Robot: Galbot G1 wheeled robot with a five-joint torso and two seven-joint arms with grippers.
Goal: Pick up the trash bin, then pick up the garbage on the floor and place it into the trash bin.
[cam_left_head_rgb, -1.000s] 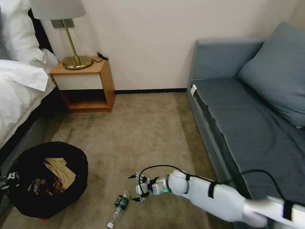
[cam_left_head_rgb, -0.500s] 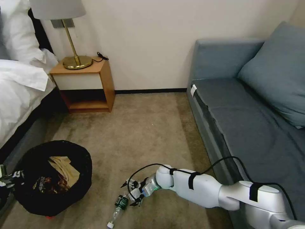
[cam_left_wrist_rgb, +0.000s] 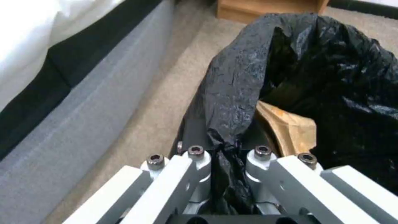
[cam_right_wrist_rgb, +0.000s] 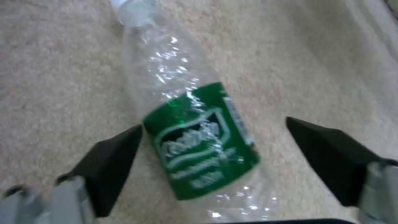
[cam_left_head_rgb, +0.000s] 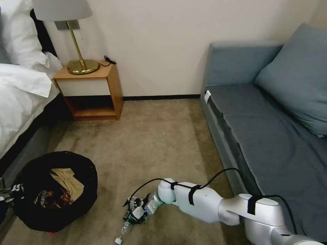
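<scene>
My right gripper (cam_right_wrist_rgb: 213, 137) hangs low over the carpet, jaws apart on either side of the clear bottle (cam_right_wrist_rgb: 191, 124) lying there; my left gripper (cam_left_wrist_rgb: 226, 155) is clamped on the trash bin (cam_left_head_rgb: 56, 190) rim beside the bed.

In the head view the right gripper (cam_left_head_rgb: 133, 211) covers the bottle's (cam_left_head_rgb: 123, 232) labelled middle. The left gripper (cam_left_head_rgb: 5, 196) is cut by the frame edge. The bin's (cam_left_head_rgb: 25, 217) liner hides its body, and the print on a wrapper (cam_left_head_rgb: 47, 199) inside is illegible.
</scene>
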